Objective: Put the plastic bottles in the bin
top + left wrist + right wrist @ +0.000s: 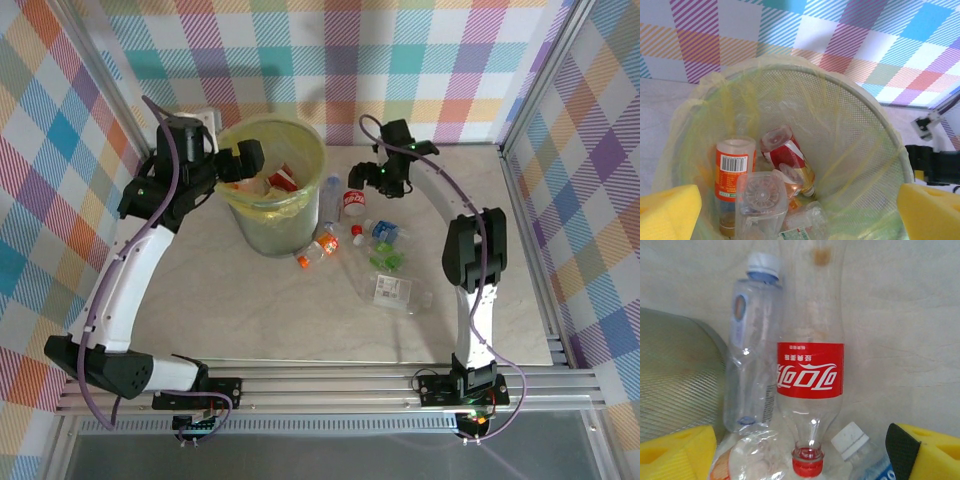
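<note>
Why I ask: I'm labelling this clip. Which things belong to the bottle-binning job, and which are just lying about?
Job: bin; bottles already inside it; red-label bottle; white-capped clear bottle; orange-capped bottle; blue-label bottle; green bottle; flattened clear bottle.
Lying about: white box at the back wall; checked backdrop; aluminium frame.

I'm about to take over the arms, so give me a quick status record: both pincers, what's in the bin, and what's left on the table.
left pincer: open, empty, above the mouth of the bin
right pincer: open, over the red-labelled bottle, not gripping
in bin: at least three bottles, one an orange-labelled bottle
on table: at least six bottles, all right of the bin; a blue-capped clear bottle lies beside the red-labelled one
task: unfinished
</note>
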### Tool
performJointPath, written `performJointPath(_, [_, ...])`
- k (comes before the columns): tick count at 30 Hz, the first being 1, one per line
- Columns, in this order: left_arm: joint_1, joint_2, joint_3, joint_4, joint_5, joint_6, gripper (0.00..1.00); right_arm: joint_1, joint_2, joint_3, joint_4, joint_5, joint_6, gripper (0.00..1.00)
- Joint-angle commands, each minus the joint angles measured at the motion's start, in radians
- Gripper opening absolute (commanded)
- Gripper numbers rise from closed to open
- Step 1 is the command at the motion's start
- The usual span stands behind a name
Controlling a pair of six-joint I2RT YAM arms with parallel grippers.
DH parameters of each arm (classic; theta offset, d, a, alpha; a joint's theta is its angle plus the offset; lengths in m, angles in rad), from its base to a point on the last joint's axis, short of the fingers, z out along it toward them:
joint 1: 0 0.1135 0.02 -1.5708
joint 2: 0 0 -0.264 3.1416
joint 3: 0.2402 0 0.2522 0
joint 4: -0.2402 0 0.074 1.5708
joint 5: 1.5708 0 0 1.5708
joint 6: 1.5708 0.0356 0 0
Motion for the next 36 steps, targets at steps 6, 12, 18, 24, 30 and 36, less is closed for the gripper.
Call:
performJointPath(6, [0.008, -0.069, -0.063, 0.050, -0.040, -0.029, 1.00, -0.003, 0.112, 0.074, -0.019, -0.092, 0.016, 0.86])
performJointPath(12, [0.009, -0.078, -0.077, 0.050, -0.040, -0.030, 1.00, -0.003, 0.162, 0.097, -0.012, -0.101, 0.021, 0.82])
performJointPath(18, [0.009, -0.077, -0.090, 0.051, -0.035, -0.032, 1.00, -0.003, 0.211, 0.139, -0.017, -0.097, 0.023, 0.78])
performJointPath(24, [0.009, -0.077, -0.092, 0.051, -0.034, -0.030, 1.00, -0.002, 0.243, 0.174, -0.024, -0.073, 0.028, 0.72])
performJointPath(30, [0.009, -0.079, -0.098, 0.053, -0.032, -0.030, 1.00, -0.001, 0.266, 0.203, -0.032, -0.023, 0.045, 0.69])
performJointPath(36, [0.009, -0.079, -0.101, 0.053, -0.031, -0.030, 1.00, -0.002, 0.312, 0.249, -0.051, 0.012, 0.058, 0.69])
